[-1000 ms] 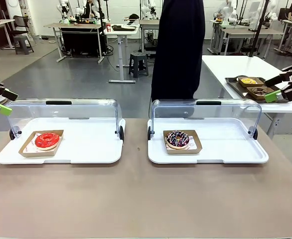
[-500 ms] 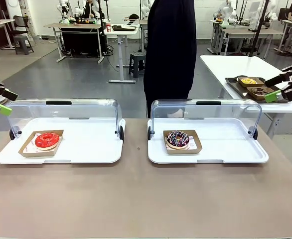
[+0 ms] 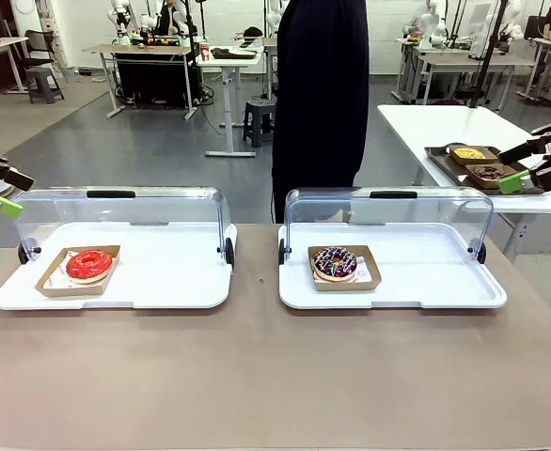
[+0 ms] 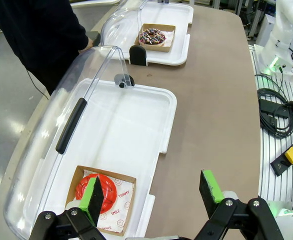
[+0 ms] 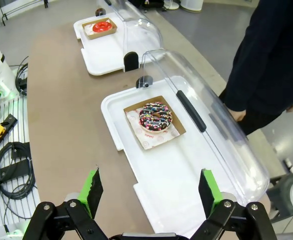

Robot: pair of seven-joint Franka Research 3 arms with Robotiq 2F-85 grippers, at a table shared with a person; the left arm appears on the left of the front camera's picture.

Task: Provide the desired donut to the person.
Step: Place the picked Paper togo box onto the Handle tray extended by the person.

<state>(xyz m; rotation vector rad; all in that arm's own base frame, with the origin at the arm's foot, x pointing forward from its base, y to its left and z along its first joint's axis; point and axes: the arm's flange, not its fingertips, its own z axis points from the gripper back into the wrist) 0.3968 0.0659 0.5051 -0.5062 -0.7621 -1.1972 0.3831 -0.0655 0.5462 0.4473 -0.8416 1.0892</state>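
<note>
With my left claw [image 4: 151, 197] and right claw [image 5: 149, 192] wide open and empty, I judge the chocolate-glazed sprinkled donut [image 3: 335, 262] soft and smearable, so I'd grip its brown cardboard tray [image 3: 370, 278] by the rim.

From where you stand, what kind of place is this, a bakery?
Probably a robotics lab staging a donut counter: two lidded display trays hold one donut each, with other robot workbenches behind and a person waiting.

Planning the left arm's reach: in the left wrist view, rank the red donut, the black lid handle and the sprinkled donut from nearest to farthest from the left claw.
1. Red donut, just past the left claw.
2. Black lid handle, mid-frame, left.
3. Sprinkled donut, far tray, top.
</note>
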